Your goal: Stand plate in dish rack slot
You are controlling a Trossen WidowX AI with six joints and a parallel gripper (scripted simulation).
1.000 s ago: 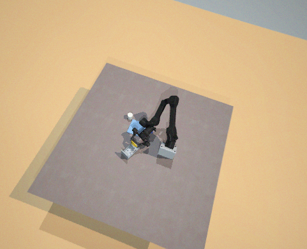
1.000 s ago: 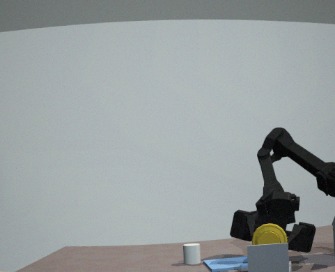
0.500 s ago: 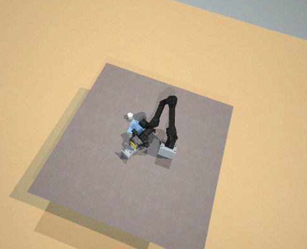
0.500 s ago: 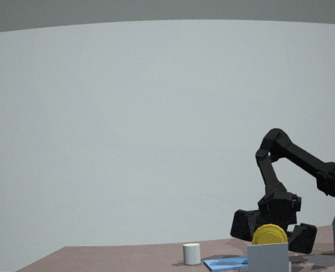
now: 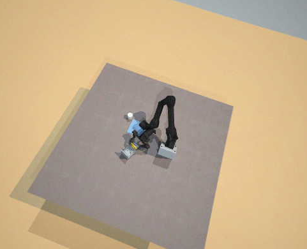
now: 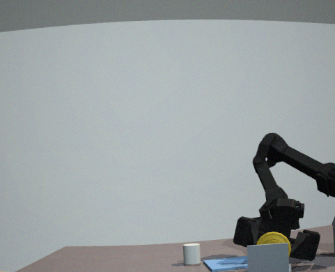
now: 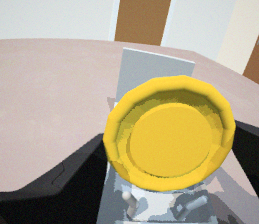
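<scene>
The yellow plate (image 5: 134, 146) (image 6: 274, 238) (image 7: 170, 140) is held on edge, nearly upright, between the fingers of my gripper (image 7: 168, 133), which is shut on its rim at both sides. The light grey dish rack (image 5: 126, 153) (image 6: 268, 259) (image 7: 154, 67) has a tall end panel and short rails. The plate is at the rack's end nearer the arm; in the wrist view it covers much of the rack, and two rail pegs (image 7: 130, 202) show below it. Whether its lower edge touches the rack or sits between rails is hidden.
A blue flat square (image 5: 134, 126) (image 6: 226, 263) lies beside the rack, partly under the arm. A white cylinder (image 5: 129, 115) (image 6: 191, 254) stands just beyond it. The arm's grey base block (image 5: 167, 151) is to the right of the rack in the top view.
</scene>
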